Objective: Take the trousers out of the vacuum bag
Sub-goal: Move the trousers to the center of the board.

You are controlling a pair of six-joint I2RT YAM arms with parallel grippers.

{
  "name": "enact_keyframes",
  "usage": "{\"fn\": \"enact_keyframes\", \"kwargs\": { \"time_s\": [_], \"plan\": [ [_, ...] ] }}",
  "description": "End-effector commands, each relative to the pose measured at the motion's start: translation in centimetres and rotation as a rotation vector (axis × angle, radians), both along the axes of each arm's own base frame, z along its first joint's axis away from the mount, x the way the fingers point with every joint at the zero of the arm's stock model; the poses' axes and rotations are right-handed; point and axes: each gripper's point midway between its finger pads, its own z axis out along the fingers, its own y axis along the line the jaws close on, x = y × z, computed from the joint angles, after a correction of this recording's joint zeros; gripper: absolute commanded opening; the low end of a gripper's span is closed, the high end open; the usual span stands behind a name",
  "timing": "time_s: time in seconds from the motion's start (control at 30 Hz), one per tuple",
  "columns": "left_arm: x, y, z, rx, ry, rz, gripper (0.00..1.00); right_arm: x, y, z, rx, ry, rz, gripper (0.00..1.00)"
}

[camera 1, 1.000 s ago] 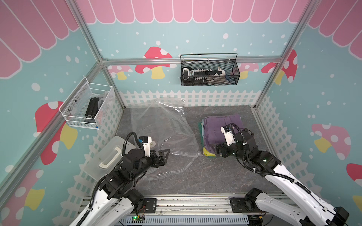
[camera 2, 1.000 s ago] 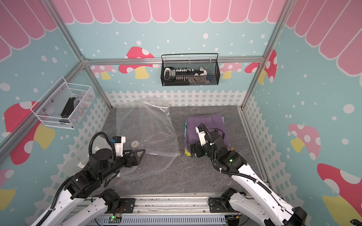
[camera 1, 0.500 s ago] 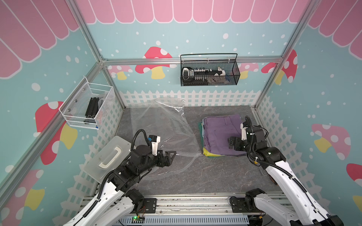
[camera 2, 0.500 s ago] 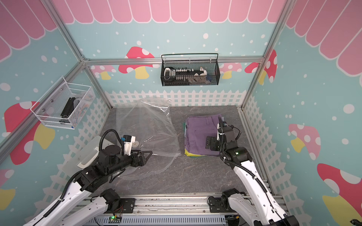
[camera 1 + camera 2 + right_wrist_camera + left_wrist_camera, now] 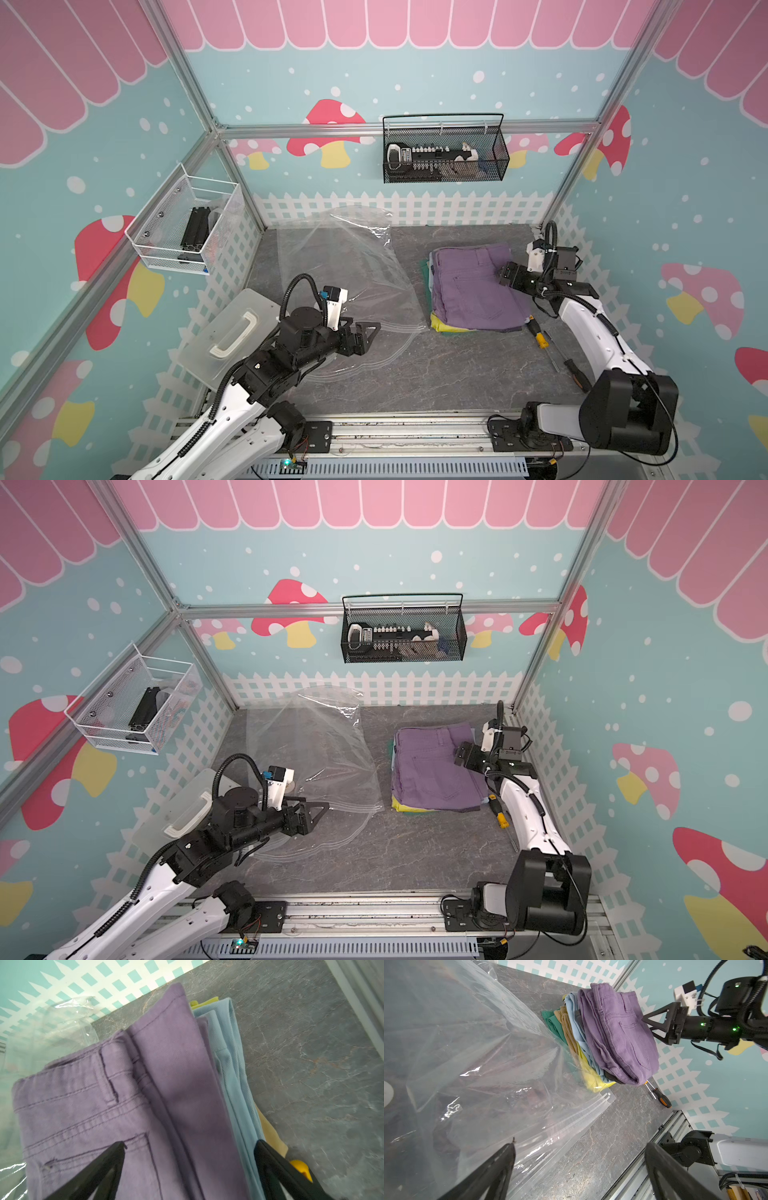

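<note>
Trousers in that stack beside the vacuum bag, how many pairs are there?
5, in one stack: purple trousers on top, light blue trousers under them, then yellow trousers, tan trousers and green trousers lowest. A dark edge under the purple may be another pair.

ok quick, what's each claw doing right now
left claw: open, empty, over the crinkly clear plastic bag
right claw: open, empty, at the folded purple cloth trousers

Robotics lab test cell I operate remotely: aluminium framing (image 5: 270, 132), printed mushroom backdrop walls (image 5: 415, 75), black mesh basket (image 5: 444, 166) at twelve o'clock, mounting rail (image 5: 407, 436) at six o'clock.
</note>
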Motion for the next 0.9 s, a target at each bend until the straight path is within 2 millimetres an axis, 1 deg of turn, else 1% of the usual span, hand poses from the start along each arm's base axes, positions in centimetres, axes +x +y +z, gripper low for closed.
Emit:
{"fn": "enact_keyframes", "kwargs": {
  "time_s": [0.0,0.07,0.13,0.23,0.3,0.33,0.47,0.57,0.67,0.77,0.87],
  "plan": [
    [-0.1,-0.4,-0.7,0.015,-0.003,-0.029,0.97,1.7,0.9,-0.7,0.08,-0.026,0.054,0.99],
    [-0.1,-0.4,-0.7,0.015,-0.004,-0.03,0.97,2.1,1.2,-2.3,0.115,-0.009,0.064,0.99],
    [-0.1,-0.4,-0.7,0.016,-0.003,-0.027,0.97,2.7,2.0,-3.5,0.18,-0.008,0.089,0.99],
    [-0.2,-0.4,-0.7,0.014,-0.005,-0.027,0.97,3.1,2.6,-4.6,0.234,0.001,0.088,0.99],
    [-0.2,-0.3,-0.6,0.013,-0.007,-0.024,0.97,3.4,2.9,-4.9,0.261,-0.007,0.082,0.99],
    [-0.2,-0.2,-0.6,0.012,-0.01,-0.021,0.97,3.5,3.5,-5.0,0.276,-0.008,0.09,0.99],
    [0.0,0.1,-1.0,0.023,-0.006,0.0,0.97,3.8,5.8,-5.5,0.257,0.011,0.106,0.99],
    [0.1,0.6,-1.0,0.038,-0.009,0.024,0.97,4.1,8.2,-6.3,0.292,0.027,0.103,0.98],
    [0.1,2.4,-0.7,0.075,-0.027,0.097,0.97,4.3,10.8,-7.4,0.294,0.043,0.099,0.98],
    [0.0,4.1,-0.4,0.093,-0.049,0.168,0.97,4.7,13.0,-7.9,0.323,0.049,0.09,0.98],
    [-0.1,5.4,-0.6,0.111,-0.055,0.221,0.98,5.1,15.1,-8.2,0.352,0.05,0.095,0.97]
  ]
}}
